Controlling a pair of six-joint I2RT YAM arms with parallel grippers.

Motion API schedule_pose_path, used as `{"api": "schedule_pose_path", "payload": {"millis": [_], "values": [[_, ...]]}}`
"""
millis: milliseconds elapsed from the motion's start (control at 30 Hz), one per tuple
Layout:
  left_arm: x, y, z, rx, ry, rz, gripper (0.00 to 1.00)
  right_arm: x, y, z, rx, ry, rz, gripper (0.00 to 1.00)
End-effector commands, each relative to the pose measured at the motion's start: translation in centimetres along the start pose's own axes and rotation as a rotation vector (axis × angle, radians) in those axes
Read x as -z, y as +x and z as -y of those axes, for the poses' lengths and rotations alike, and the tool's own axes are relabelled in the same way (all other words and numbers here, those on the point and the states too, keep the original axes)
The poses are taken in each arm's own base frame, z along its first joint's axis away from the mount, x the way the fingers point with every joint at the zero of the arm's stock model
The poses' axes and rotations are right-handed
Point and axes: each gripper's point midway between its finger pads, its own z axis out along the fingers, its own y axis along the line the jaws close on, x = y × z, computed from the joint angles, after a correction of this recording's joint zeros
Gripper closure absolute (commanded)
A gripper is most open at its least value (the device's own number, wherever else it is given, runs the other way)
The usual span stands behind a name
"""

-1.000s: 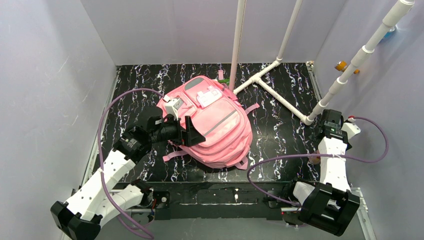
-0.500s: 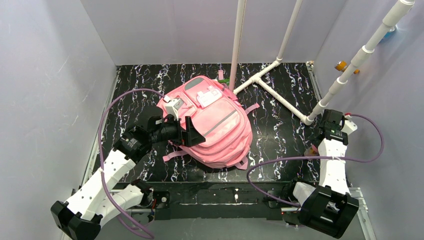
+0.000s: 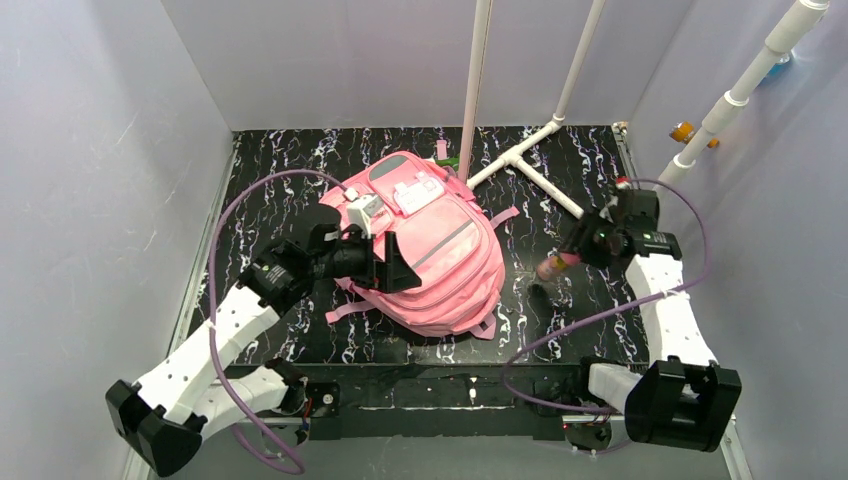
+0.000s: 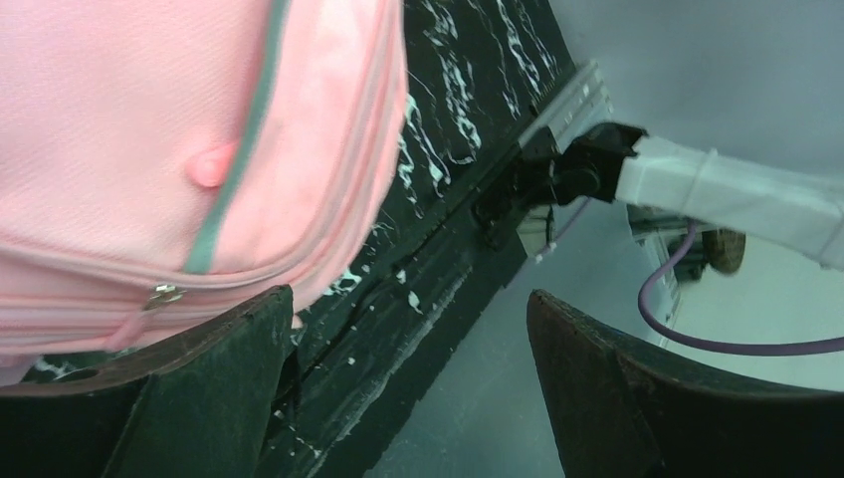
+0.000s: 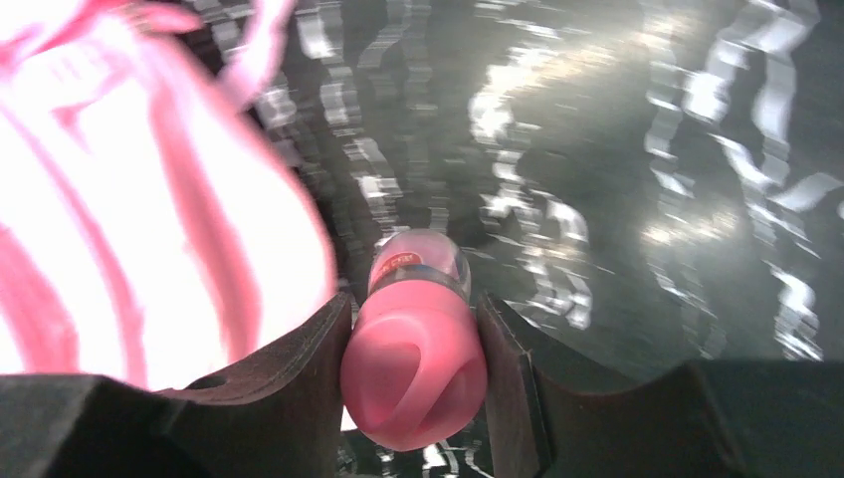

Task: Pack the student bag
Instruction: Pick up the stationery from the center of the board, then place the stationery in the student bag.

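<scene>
Bottle [image 5: 413, 383]: sat clamped in right end effector [image 5: 413, 324].
Student bag [image 3: 440, 250]: lay left of right end effector, apparently zipped.
Left end effector [image 4: 408, 309]: stood apart, empty, beside bag.
Zipper [image 4: 164, 294]: wanted opening before delivery.

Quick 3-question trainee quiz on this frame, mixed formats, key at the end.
1. True or false: the left gripper is open and holds nothing.
2. The right gripper is: A open and empty; B shut on the pink bottle; C out of view.
3. Is the bottle inside the student bag yet?
Key: 1 true; 2 B; 3 no, it is held over the table, right of the bag in the top view.
</scene>
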Motion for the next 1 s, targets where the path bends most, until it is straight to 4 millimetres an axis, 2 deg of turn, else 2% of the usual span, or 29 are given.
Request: {"api": "schedule_pose_path", "payload": {"millis": [0,67,133,233,267,333,500,633,767,933,967], "values": [[-1.4,0.3,3.7,-0.106,0.042,-0.063,0.17,2.0,-1.2,-9.5,0.143,-0.328,0.007,0.99],[-2.5,0.3,4.3,-0.156,-0.004,-0.073,0.17,2.6,-0.8,-11.6,0.174,-0.379,-0.001,0.99],[-3.4,-0.3,4.1,-0.206,-0.077,-0.055,0.19,3.3,-0.8,-12.7,0.199,-0.414,0.008,0.99],[-4.3,-1.4,2.0,-0.453,-0.35,-0.028,0.21,4.4,-0.6,-13.3,0.221,-0.464,0.036,0.99],[-4.5,-1.7,2.2,-0.539,-0.421,-0.03,0.21,4.6,-0.5,-13.2,0.225,-0.47,0.047,0.99],[-5.6,-1.7,0.9,-0.635,-0.558,-0.081,0.22,4.8,-0.1,-12.6,0.233,-0.451,0.054,0.99],[-8.2,-1.9,0.7,-0.815,-0.697,-0.093,0.29,5.9,0.1,-10.8,0.267,-0.387,0.13,0.99],[-10.1,-2.0,-0.3,-0.874,-0.787,-0.111,0.41,7.0,0.3,-10.9,0.273,-0.419,0.176,0.99],[-11.4,-2.2,-0.7,-0.904,-0.821,-0.122,0.48,6.9,1.2,-10.8,0.272,-0.428,0.147,0.99],[-11.6,-2.5,-1.1,-0.93,-0.855,-0.124,0.57,6.7,1.8,-10.6,0.274,-0.437,0.136,0.99],[-11.5,-2.5,-1.1,-0.933,-0.856,-0.125,0.63,6.7,1.9,-10.6,0.273,-0.44,0.136,0.99]]}}
